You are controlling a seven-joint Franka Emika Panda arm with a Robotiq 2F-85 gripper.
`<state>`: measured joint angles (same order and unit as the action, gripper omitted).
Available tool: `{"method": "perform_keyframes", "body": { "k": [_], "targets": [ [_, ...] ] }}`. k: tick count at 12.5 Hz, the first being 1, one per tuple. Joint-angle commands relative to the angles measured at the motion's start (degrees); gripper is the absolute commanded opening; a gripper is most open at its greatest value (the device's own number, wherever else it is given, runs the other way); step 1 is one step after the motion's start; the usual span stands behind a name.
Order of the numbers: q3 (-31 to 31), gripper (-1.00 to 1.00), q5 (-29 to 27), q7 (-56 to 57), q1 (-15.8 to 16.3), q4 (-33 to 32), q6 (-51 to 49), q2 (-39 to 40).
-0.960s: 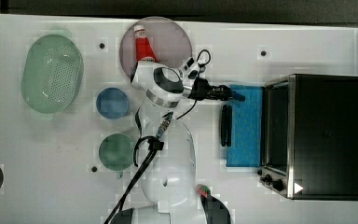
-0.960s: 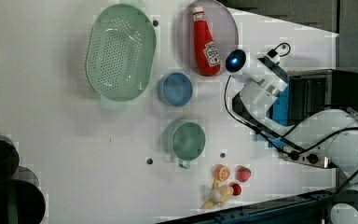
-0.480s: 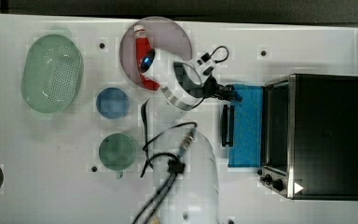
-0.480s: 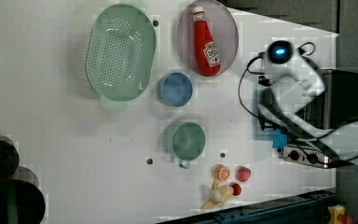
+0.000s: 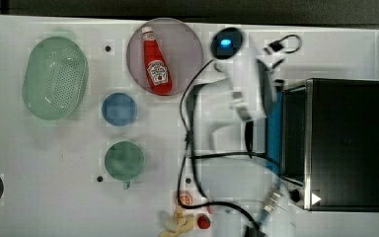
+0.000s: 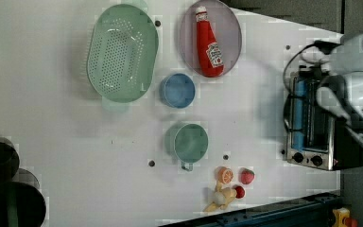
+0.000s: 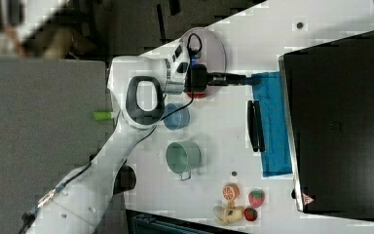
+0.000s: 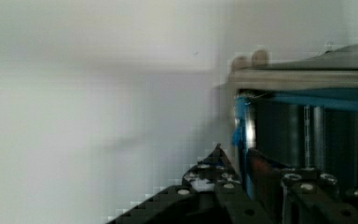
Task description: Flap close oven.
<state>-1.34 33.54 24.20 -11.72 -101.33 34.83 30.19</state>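
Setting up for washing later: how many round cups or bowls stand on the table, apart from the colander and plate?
2: a blue bowl below the ketchup plate's left edge in the top view, and a green cup directly below it.

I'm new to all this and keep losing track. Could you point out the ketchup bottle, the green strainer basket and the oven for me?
ketchup bottle (image 5: 157, 69): top view, on its label.
green strainer basket (image 5: 54, 76): top view, on its perforated floor.
oven (image 5: 348, 143): top view, on its black top panel.
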Motion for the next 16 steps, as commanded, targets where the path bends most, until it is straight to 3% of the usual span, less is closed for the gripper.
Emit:
{"method": "perform_keyframes", "body": {
  "k": [1,4,5,10,12,16],
  "targets": [
    [0.7,-0.53,-5.4,14.3,-6.9,-0.2,2.9,-1.1],
    [0.8,-0.53,-12.4,22.7,-10.3,-0.1,5.4,-1.4],
    [0.6,-0.45,-14.7,24.4,-10.9,-0.1,5.5,-1.7],
    [-2.9,0.65,-15.7,23.7,-10.0,1.6,-2.2,-7.2],
    [-5.5,0.99,-18.4,16.5,-9.7,3.9,-10.4,-10.7],
    [-9.8,1.00,-28.6,-9.7,-9.5,7.7,-21.9,-18.7]
  ]
}}
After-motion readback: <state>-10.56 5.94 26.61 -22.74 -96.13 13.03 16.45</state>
